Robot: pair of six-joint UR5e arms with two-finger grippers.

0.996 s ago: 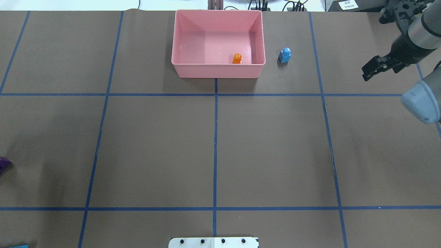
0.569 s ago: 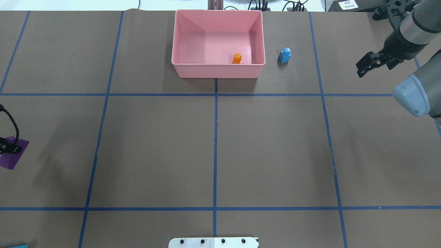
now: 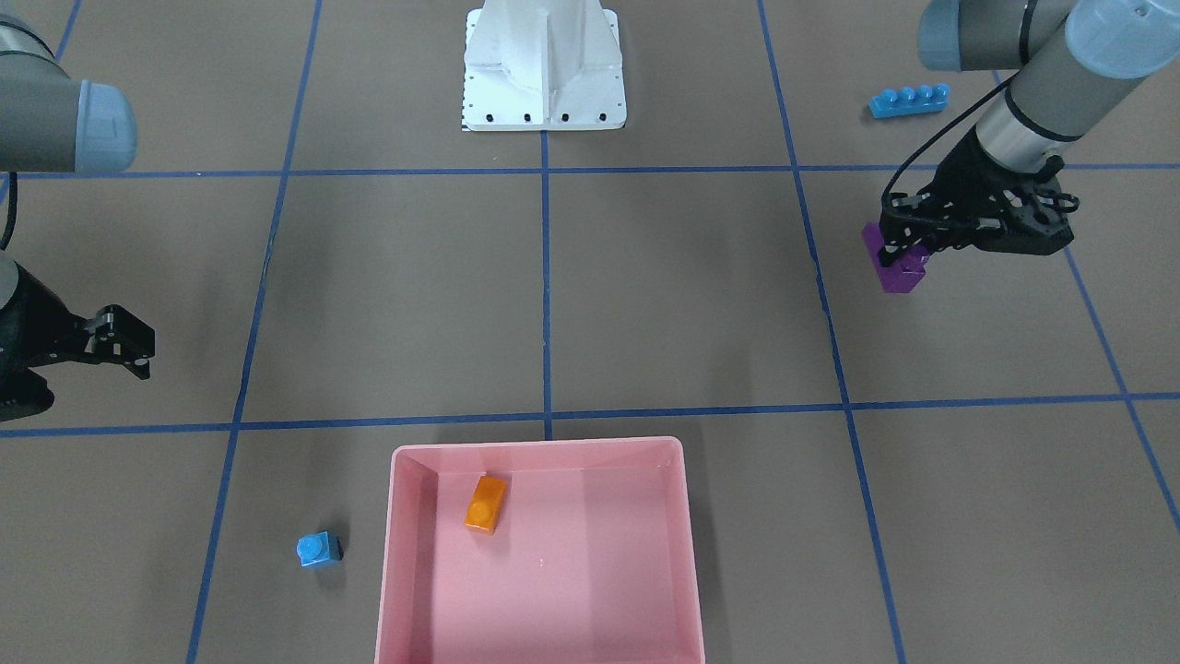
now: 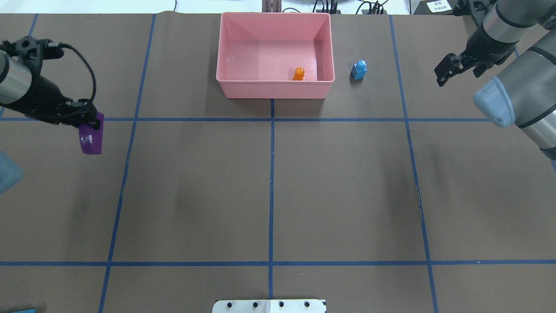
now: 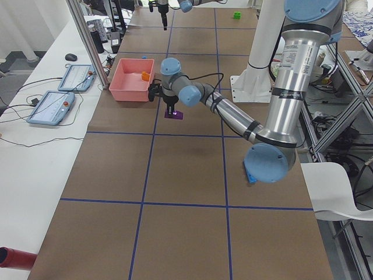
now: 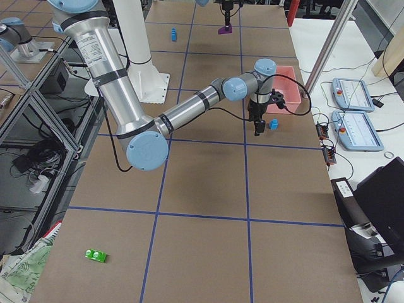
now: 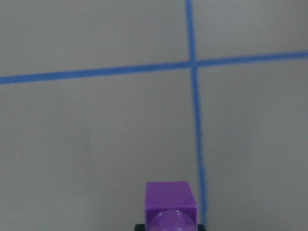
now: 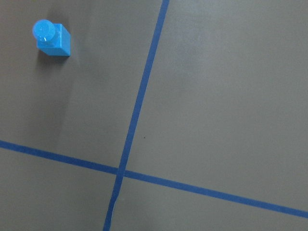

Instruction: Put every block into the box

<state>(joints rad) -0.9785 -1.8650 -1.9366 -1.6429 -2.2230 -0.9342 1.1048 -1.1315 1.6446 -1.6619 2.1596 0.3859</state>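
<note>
My left gripper (image 4: 90, 124) is shut on the purple block (image 4: 91, 140) and holds it over the table's left part, well left of the pink box (image 4: 273, 90). The purple block also shows in the front view (image 3: 899, 269) and the left wrist view (image 7: 171, 202). An orange block (image 4: 299, 74) lies inside the box. The tiny blue cube (image 4: 359, 69) stands on the table just right of the box; it also shows in the right wrist view (image 8: 50, 38). My right gripper (image 4: 447, 69) is open and empty, right of the cube.
The long blue bar (image 3: 909, 100) lies near the robot on its left side. A green block (image 6: 96, 255) lies far out on the robot's right end of the table. The white robot base (image 4: 269, 306) stands at the near edge. Blue tape lines grid the brown table.
My left gripper came in from the left edge with the purple block and moved farther from the robot and to the right. My right gripper moved left and away, closer to the blue cube.
</note>
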